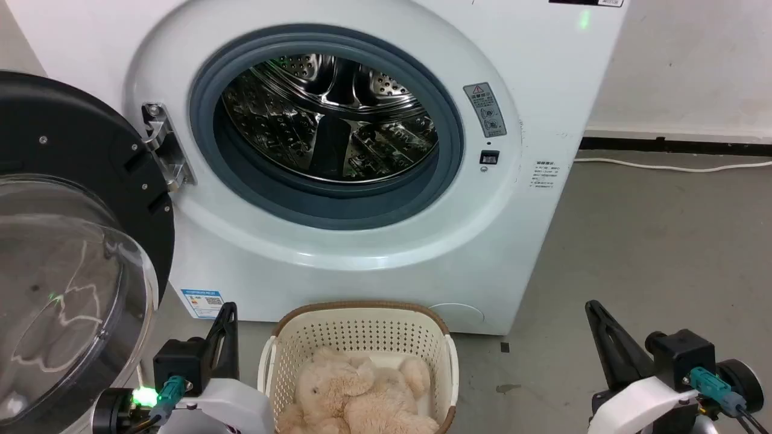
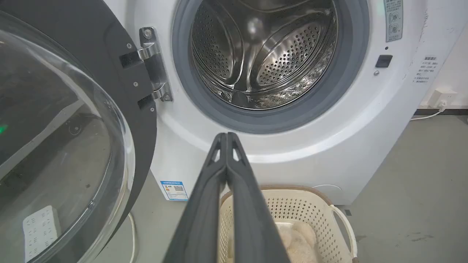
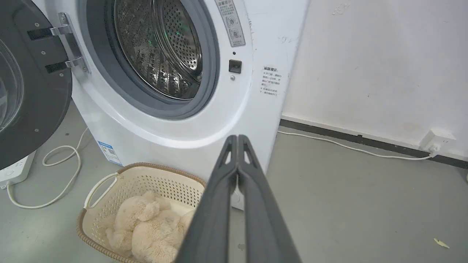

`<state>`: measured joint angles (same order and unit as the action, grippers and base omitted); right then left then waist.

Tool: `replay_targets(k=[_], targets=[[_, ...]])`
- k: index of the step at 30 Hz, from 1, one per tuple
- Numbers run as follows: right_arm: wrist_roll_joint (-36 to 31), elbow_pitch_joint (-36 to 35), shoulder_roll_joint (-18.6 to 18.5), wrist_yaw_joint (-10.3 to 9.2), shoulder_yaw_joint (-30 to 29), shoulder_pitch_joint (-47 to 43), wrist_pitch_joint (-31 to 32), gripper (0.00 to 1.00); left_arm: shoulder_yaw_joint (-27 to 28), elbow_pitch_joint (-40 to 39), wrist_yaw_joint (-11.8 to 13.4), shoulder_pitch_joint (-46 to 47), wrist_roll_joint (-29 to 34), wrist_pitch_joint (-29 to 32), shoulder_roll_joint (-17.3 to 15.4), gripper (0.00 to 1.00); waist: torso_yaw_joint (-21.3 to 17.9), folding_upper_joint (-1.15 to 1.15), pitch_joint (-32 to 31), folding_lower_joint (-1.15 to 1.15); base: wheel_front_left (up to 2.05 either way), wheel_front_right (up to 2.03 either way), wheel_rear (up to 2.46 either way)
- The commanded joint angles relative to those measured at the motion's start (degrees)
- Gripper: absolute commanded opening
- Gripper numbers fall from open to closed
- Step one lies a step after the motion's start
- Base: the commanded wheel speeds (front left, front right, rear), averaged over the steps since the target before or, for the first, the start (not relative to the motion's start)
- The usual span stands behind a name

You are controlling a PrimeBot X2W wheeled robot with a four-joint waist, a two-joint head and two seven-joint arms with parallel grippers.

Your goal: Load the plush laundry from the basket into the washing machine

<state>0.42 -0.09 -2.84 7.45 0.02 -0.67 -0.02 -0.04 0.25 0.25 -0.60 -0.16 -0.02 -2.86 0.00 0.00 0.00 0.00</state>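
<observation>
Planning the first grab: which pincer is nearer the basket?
Left. The left pincer sits just beside the left side of the basket; the right pincer is farther off to its right, with bare floor between.

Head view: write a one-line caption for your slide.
Plush laundry lies in the basket before the open, empty washing machine.

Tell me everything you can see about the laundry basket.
The basket is small, of cream plastic, with perforated walls, a brown woven-look rim and white side handles. It stands upright on the grey floor, just before the washing machine, below its open drum. The plush toy lies inside it.
</observation>
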Motion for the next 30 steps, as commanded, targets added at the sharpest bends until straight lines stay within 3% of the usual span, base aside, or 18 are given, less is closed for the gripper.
replay_targets(k=[1, 30], targets=[[-0.4, 0.1, 0.0, 0.03, 0.0, 0.7, 0.0, 0.00, 0.0, -0.2, -0.2, 0.6, 0.2, 0.0, 0.0, 0.00, 0.0, 0.00, 0.0, 0.00, 0.00, 0.00, 0.00], [-0.4, 0.1, 0.0, 0.03, 0.0, 0.7, 0.0, 0.00, 0.0, -0.2, -0.2, 0.6, 0.2, 0.0, 0.0, 0.00, 0.0, 0.00, 0.0, 0.00, 0.00, 0.00, 0.00]])
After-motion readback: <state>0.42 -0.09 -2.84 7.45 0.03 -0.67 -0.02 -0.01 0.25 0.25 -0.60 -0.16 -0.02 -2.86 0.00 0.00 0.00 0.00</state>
